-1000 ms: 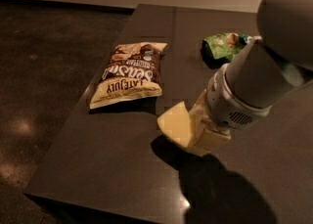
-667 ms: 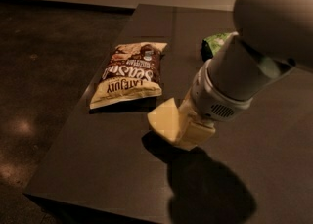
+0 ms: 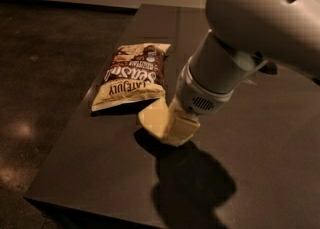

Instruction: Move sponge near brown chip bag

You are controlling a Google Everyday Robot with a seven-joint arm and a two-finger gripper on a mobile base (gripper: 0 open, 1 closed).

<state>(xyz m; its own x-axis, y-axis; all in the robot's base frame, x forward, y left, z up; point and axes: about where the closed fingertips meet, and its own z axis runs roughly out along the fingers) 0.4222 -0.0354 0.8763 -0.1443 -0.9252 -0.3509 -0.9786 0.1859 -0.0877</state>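
Carrying the sponge [image 3: 151, 118] leftward across the counter [image 3: 100, 173], the hand [image 3: 179, 129] has brought it from mid-surface to just beside the lower right corner of the brown chip bag [image 3: 132, 75]. The hand appears to be letting go of the sponge's right end, though the wrist partly hides the contact. Judgement: position nearly met; release is under way.

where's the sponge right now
In the camera view the sponge sits near the centre, in the opening gripper just over the dark table, right by the near right corner of the brown chip bag.
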